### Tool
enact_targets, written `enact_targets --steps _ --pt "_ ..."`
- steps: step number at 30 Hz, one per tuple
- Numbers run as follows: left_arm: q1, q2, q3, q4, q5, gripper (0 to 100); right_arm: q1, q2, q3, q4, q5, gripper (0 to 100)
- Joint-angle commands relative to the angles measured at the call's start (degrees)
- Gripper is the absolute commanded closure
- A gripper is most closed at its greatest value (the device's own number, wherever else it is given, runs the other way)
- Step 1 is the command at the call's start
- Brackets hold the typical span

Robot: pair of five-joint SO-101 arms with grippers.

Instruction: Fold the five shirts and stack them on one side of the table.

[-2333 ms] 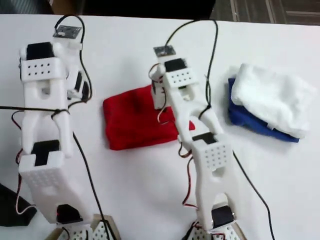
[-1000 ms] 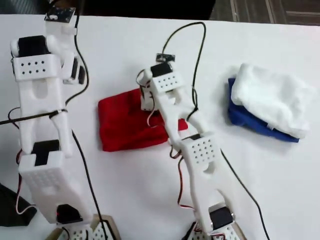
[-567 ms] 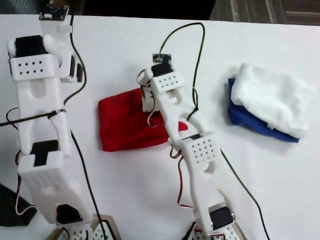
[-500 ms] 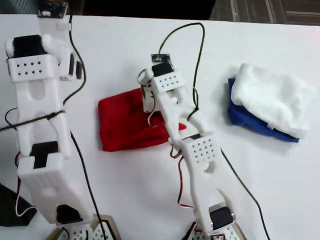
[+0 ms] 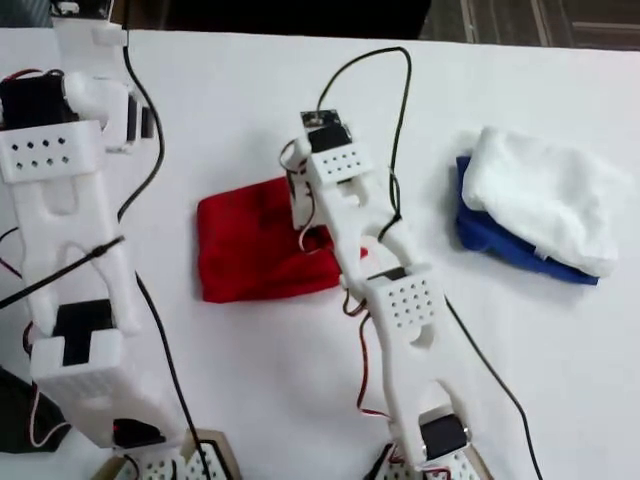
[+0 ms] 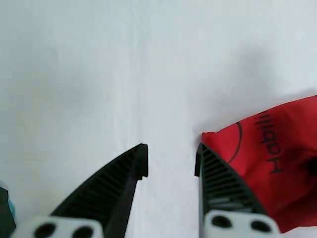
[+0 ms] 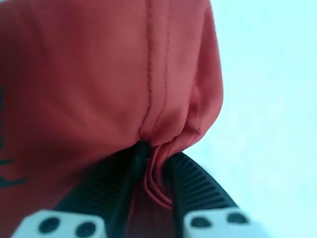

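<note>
A folded red shirt [image 5: 250,255] lies on the white table [image 5: 230,90], left of centre. My right gripper [image 7: 156,158] is shut on a bunched fold at the shirt's [image 7: 124,74] edge; from above it [image 5: 300,212] sits at the shirt's far right side, mostly under its own wrist. My left gripper [image 6: 171,161] hangs open over bare table, a corner of the red shirt [image 6: 267,158] just beside one fingertip. In the high view the left gripper [image 5: 140,122] is near the far left corner. At the right, a white shirt [image 5: 545,195] lies folded on a blue shirt [image 5: 490,235].
A dark piece of cloth [image 5: 15,415] shows at the near left edge by the left arm's base. Black cables [image 5: 400,110] loop over the table behind the right arm. Bare table stretches between the red shirt and the white-on-blue pile.
The right gripper dragged the red shirt a little to the left, then held still. The left arm swung farther toward the far left corner.
</note>
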Motion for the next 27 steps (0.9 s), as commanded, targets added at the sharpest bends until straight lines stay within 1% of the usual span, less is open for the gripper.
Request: enact_targets --steps 1,4,6,8,11,16,18,22,24,27 --pt "-0.5 -3.8 -2.0 -0.1 0.3 82 -0.5 -0.7 4.8 1.2 0.2 90.2" --pt "-0.5 -3.8 -1.9 0.6 0.4 82 -2.0 -2.8 10.2 1.3 2.0 77.1" --pt "-0.5 -3.8 -1.9 0.7 0.4 82 -3.7 -3.9 14.2 1.3 6.8 70.6" --pt "-0.7 -3.9 -1.9 0.7 0.3 82 -5.4 -5.9 17.9 1.3 10.0 69.3" --pt "-1.1 -4.3 -1.9 1.1 0.2 82 -6.9 -9.1 22.2 1.2 10.5 69.2" --pt "-2.1 -4.3 -1.9 1.1 0.4 82 -6.8 -8.6 22.0 0.8 10.5 69.7" --pt "-2.1 -4.3 -1.9 1.1 0.4 82 -6.8 -8.1 22.0 0.8 10.5 74.2" --pt "-2.1 -4.3 -2.0 1.1 0.4 82 -6.8 -8.0 21.6 0.8 11.6 91.4" --pt "-2.1 -4.3 -2.2 1.1 0.4 82 -6.8 -7.8 21.3 0.8 14.2 98.1" --pt "-2.1 -4.3 -2.3 1.1 0.4 82 -6.8 -8.1 21.2 0.8 16.0 97.7"
